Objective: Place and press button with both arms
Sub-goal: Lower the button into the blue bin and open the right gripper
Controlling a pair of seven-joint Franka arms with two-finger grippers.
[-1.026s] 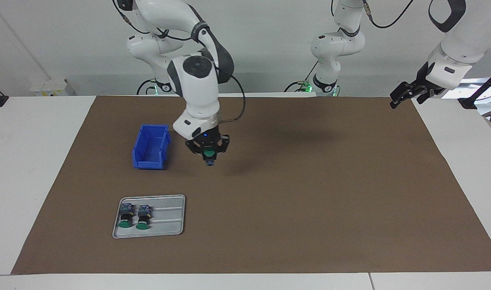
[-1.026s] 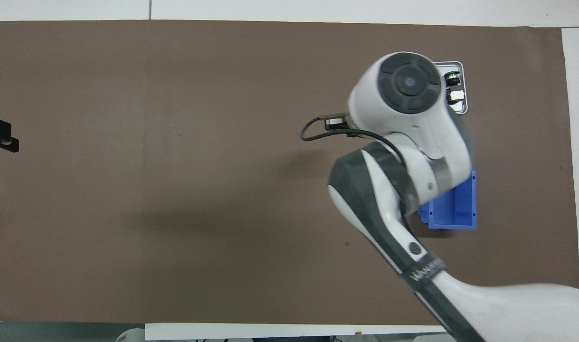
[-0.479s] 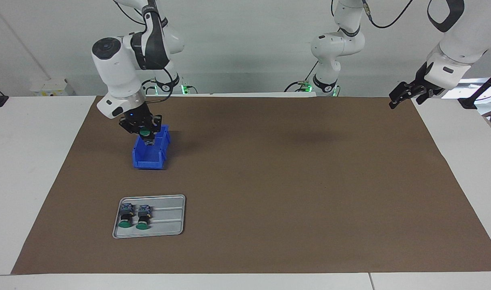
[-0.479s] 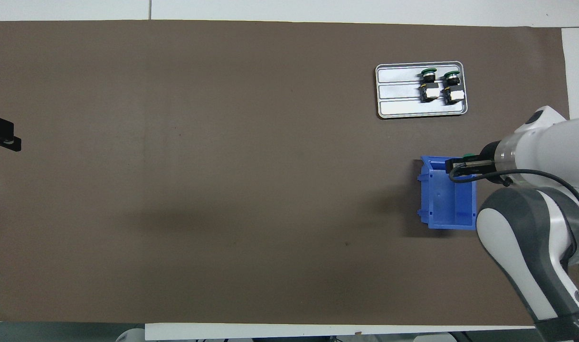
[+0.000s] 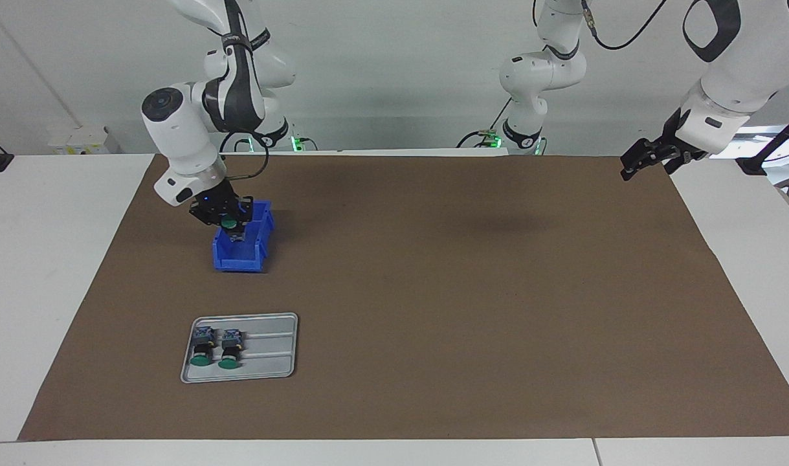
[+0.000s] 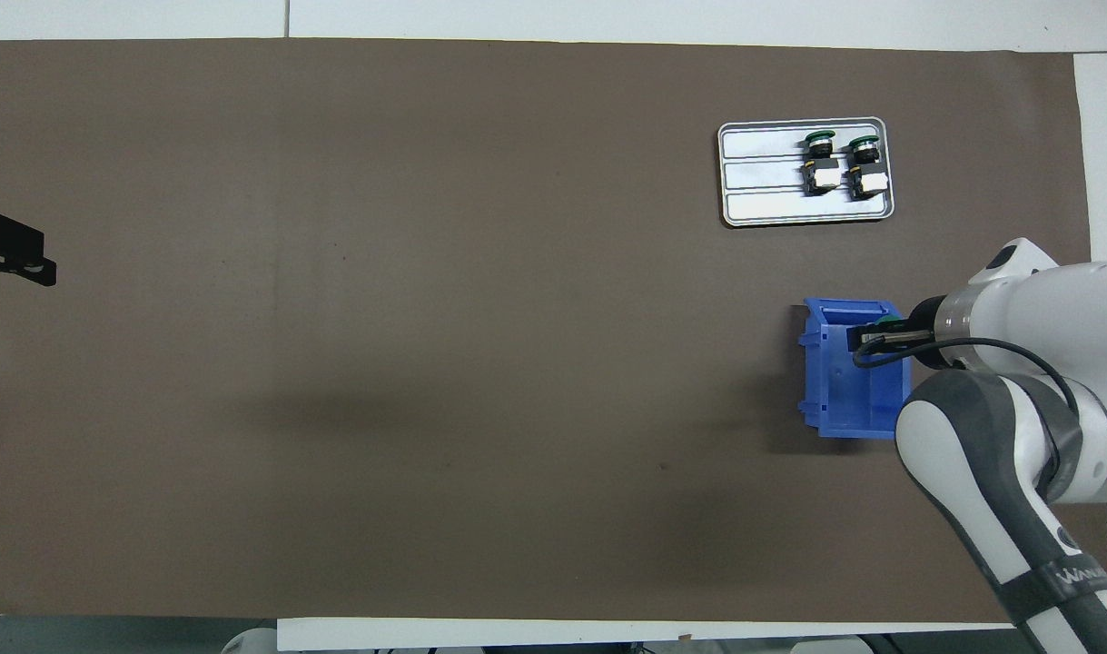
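Note:
My right gripper (image 5: 231,232) is shut on a green-capped button (image 5: 228,224) and holds it over the open blue bin (image 5: 239,257), low at its rim. In the overhead view the right gripper (image 6: 866,338) is over the bin (image 6: 842,407), and the button's cap (image 6: 883,321) just shows. Two more buttons (image 5: 202,348) (image 5: 229,349) lie side by side on a grey tray (image 5: 271,353), also seen from overhead (image 6: 818,162) (image 6: 864,163). My left gripper (image 5: 646,158) waits in the air over the mat's edge at the left arm's end (image 6: 13,256).
The grey tray (image 6: 762,186) lies farther from the robots than the bin, both toward the right arm's end. A brown mat (image 5: 465,291) covers most of the white table.
My right gripper carried the button from over the mat's middle to over the blue bin and sank a little toward it. My left gripper shifted slightly inward.

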